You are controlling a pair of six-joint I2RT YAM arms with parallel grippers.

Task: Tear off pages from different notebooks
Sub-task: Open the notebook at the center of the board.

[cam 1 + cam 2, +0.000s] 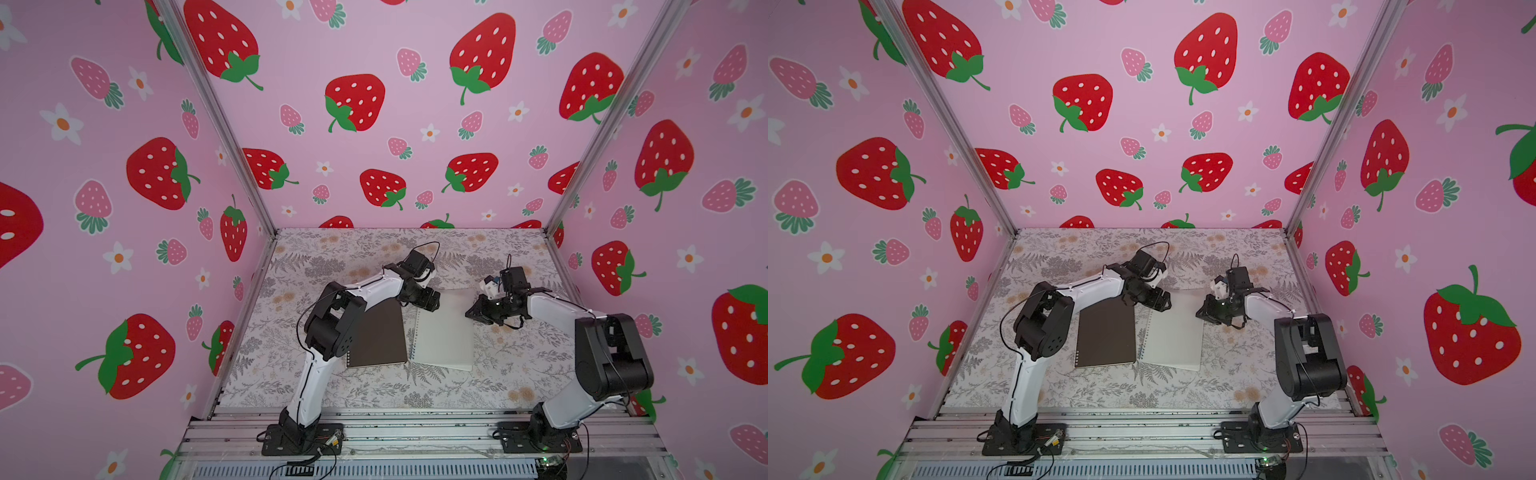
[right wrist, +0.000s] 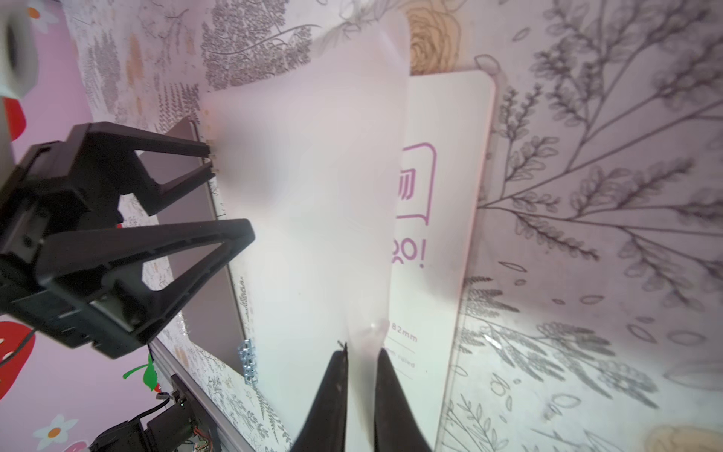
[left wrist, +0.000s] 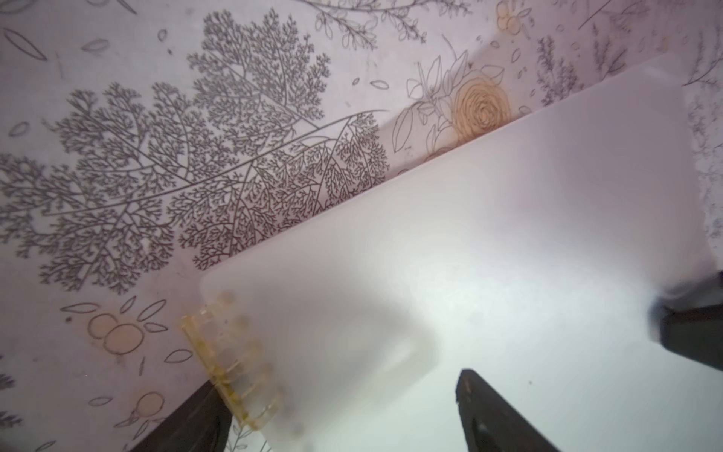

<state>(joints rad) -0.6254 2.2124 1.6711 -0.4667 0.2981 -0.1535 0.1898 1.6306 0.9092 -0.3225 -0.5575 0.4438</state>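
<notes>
Page (image 2: 332, 195) | lifted edge pinched between right jaws | left jaws spread wide at binding (image 3: 234, 375)

A thin white blank page (image 2: 313, 176), blurred, hides half the purple label (image 2: 416, 184) on the cream-white spiral notebook (image 2: 469, 156). The white left arm (image 1: 370, 289) covers the dark brown-grey notebook's (image 1: 378, 336) far corner.

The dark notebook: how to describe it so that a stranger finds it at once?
On the floral-patterned table, two rectangular spiral-bound notebooks lie side by side. It is the closed, plain dark brown-grey notebook; the cream-white notebook beside it is pale.
</notes>
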